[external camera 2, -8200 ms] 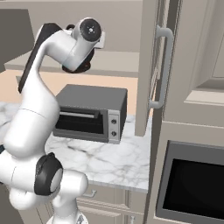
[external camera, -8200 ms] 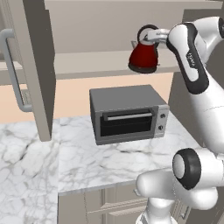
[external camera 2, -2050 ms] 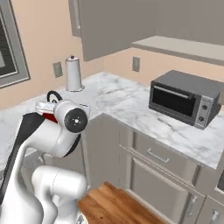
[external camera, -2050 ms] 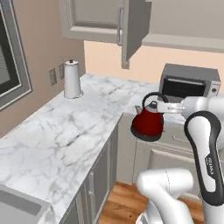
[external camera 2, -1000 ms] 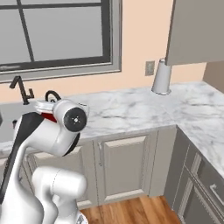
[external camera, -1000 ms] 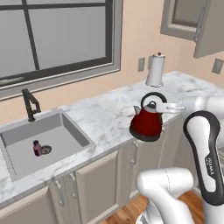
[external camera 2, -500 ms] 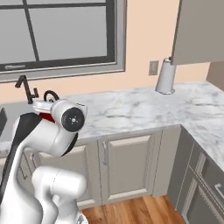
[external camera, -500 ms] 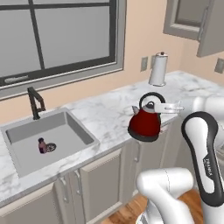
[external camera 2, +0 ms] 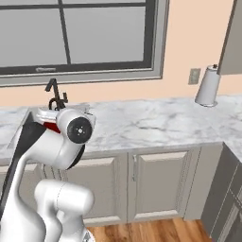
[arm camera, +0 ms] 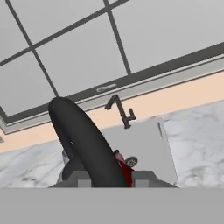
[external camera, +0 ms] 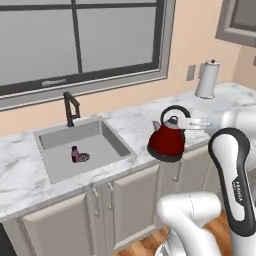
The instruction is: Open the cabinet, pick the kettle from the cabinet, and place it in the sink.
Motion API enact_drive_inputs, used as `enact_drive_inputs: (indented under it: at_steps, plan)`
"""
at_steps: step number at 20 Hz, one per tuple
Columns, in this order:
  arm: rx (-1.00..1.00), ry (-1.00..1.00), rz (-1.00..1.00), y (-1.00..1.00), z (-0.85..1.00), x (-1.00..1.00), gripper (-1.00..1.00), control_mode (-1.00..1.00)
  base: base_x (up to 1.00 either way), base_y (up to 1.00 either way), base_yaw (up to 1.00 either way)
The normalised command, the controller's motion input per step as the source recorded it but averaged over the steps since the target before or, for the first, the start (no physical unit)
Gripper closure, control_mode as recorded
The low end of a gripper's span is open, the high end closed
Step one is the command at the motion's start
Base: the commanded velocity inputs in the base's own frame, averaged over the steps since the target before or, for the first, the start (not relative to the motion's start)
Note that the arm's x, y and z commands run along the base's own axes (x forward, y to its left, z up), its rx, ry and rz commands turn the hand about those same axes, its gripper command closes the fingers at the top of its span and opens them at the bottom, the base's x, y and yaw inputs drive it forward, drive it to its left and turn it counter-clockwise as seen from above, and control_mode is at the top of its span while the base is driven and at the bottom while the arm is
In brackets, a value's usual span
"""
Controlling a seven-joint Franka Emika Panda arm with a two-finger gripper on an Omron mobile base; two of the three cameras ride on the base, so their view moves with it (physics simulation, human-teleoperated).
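The red kettle (external camera: 166,143) hangs from its black loop handle (arm camera: 83,140) in my gripper (external camera: 184,121), which is shut on that handle. In the left base view it hovers above the marble counter's front edge, just right of the sink (external camera: 112,141). The grey basin (arm camera: 144,151) with its dark faucet (arm camera: 120,111) lies ahead of the hand, below the window. In the right base view a sliver of the kettle (external camera 2: 52,126) shows behind my arm. A corner of the cabinet (external camera: 243,21) shows at the upper right.
A small pinkish bottle (external camera: 75,154) stands in the basin beside the drain. The faucet (external camera: 71,108) rises at the sink's back edge. A paper towel roll (external camera: 207,80) stands on the counter at the far right. Base cabinets run below the counter.
The whole scene has shifted as the base moved: the sink now sits closer and further right in the left base view. The kettle stays held in the same grip.
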Motion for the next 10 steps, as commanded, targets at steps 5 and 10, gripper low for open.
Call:
enact_drive_inputs:
  at_steps: [5,10]
  plan:
    - [0.00,0.00,0.00,0.00,0.00,0.00,1.00,1.00,0.21,0.00,0.51]
    - [0.00,0.00,0.00,0.00,0.00,0.00,1.00,1.00,0.42,-0.07,0.42]
